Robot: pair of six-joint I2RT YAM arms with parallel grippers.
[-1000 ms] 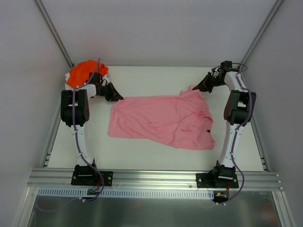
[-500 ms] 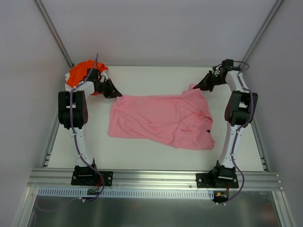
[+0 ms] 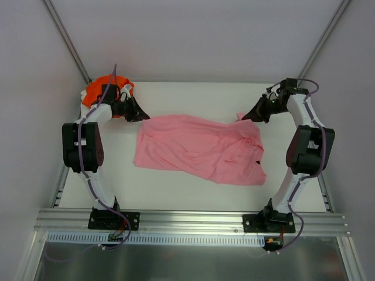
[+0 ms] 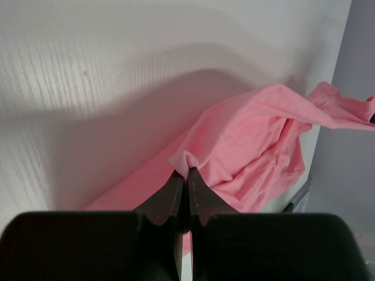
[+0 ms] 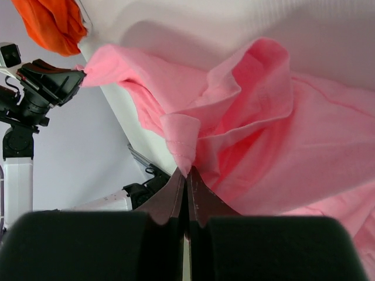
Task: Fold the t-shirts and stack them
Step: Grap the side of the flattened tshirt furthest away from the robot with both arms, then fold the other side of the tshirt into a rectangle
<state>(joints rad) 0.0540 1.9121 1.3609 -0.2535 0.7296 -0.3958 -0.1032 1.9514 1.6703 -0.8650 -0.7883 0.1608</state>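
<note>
The light pink t-shirt [image 3: 199, 149] lies spread across the middle of the white table, with its far edge lifted off the surface. My left gripper [image 3: 142, 118] is shut on the shirt's far left corner [image 4: 186, 159]. My right gripper [image 3: 244, 116] is shut on the far right corner, pinching a hemmed fold [image 5: 183, 143]. The cloth hangs slack between the two grips. The orange t-shirt [image 3: 98, 89] sits bunched at the table's far left corner, behind the left arm, and shows again as orange cloth [image 5: 54, 24] in the right wrist view.
The white table [image 3: 193, 98] is bounded by grey walls at the back and sides. An aluminium rail [image 3: 193, 221] runs along the near edge, carrying both arm bases. Bare table surface shows behind the pink shirt and in front of it.
Both grippers have risen and shifted with the shirt's far corners, the right arm swinging outward. The far edge now stands lifted and the cloth bunches more at the right.
</note>
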